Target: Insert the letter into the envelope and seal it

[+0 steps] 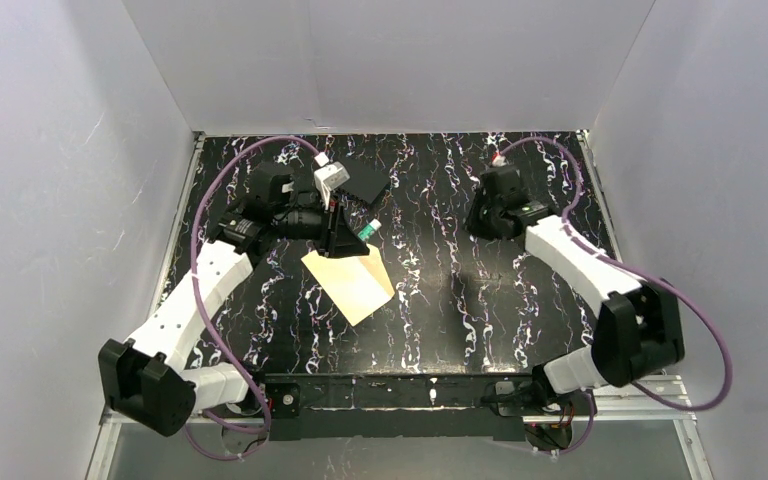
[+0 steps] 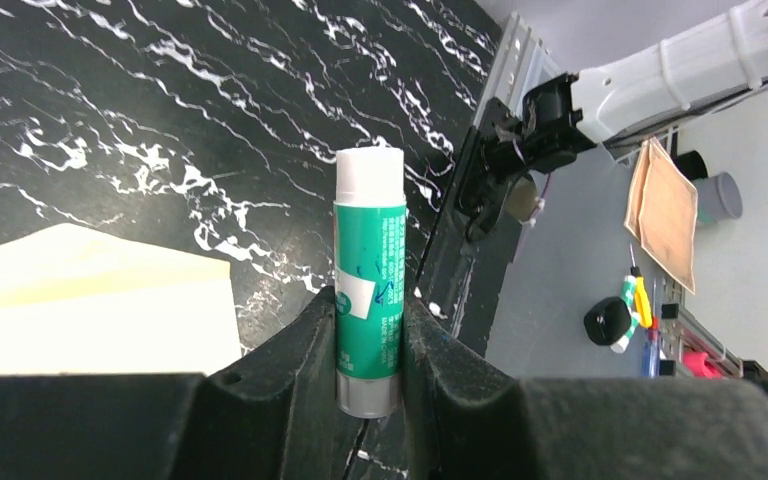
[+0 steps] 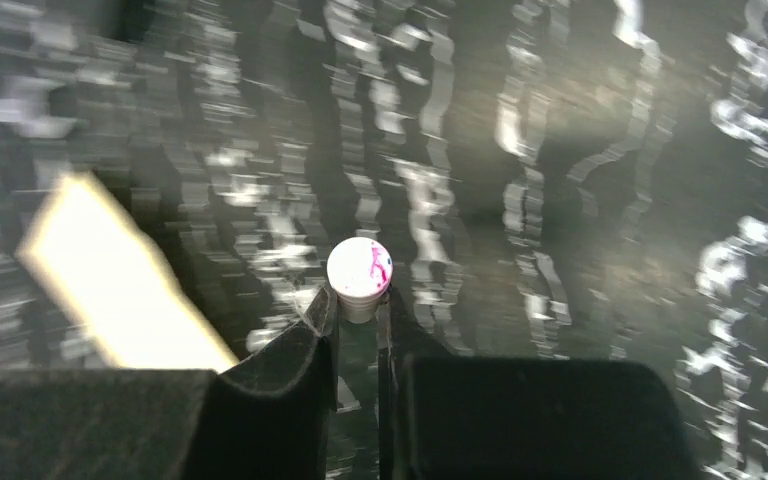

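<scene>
Gripping, left side: the left gripper is clamped on a glue stick, both fingers pressed against its lower body.
Glue stick: green tube with a white top and a grey base, a white label on its side, standing straight out from between the fingers.
Right side: the right gripper is closed on a small white piece with a round top and pink marks; the view is blurred, and I cannot tell what the piece is.
Envelope: the envelope is cream-coloured paper lying flat on the table, left of centre and turned at an angle, with one corner pointing toward the near edge.
Envelope detail: a crease runs across it, the far-right part looks a shade more tan than the rest, and from the left wrist its upper edge rises to a shallow peak. Whether the flap is folded down I cannot tell.
Envelope and arm: its far end lies just under the left gripper.
Black square: a flat black square lies farther back, beside the left wrist.
Table: the table is black with white marble-like veins.
Room: plain pale grey walls close in the left, right and far sides.
</scene>
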Motion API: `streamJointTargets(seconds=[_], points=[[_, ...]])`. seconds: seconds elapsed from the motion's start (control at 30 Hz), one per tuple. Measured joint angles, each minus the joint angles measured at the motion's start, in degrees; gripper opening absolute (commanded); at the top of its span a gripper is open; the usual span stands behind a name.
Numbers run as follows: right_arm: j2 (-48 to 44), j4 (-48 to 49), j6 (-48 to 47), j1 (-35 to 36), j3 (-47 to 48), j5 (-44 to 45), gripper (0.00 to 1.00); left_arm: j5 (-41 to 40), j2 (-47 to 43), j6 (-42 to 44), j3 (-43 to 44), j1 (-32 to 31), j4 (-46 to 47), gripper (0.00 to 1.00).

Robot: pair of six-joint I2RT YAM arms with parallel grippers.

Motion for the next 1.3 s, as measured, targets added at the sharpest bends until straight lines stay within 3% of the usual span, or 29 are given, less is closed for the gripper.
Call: streamJointTargets(seconds=[0.13,0.3,0.47,0.57,0.8,1.07,1.3], points=[[5.9,-2.0,-4.4,3.6,-5.2,12.2,0.07,-1.5,-2.5,-2.9,-0.3,0.0,3.4,0.0],[10.4,-1.1,-6.1,7.0,-8.5,19.2,0.09,-2.8,-3.7,-5.8,-0.5,0.0,6.4,0.0],[11.9,3.0,-6.8,9.2,-10.6,23.5,0.25,-4.0,-4.5,-7.0,-1.2,0.0,7.2,0.0],[12.1,4.7,-6.6,10.6,-12.5,24.5,0.36,-4.3,-4.7,-7.2,-1.4,0.0,7.2,0.0],[12.1,5.2,-5.8,11.6,-13.2,24.4,0.51,-4.6,-4.7,-6.9,-1.4,0.0,7.1,0.0],[11.1,1.4,-5.4,11.6,-11.4,22.5,0.6,-5.7,-5.0,-6.1,-1.4,0.0,6.0,0.0],[-0.7,-2.4,-2.5,11.6,-5.4,16.5,0.67,-10.3,-7.9,-12.5,-2.8,0.0,10.5,0.0]])
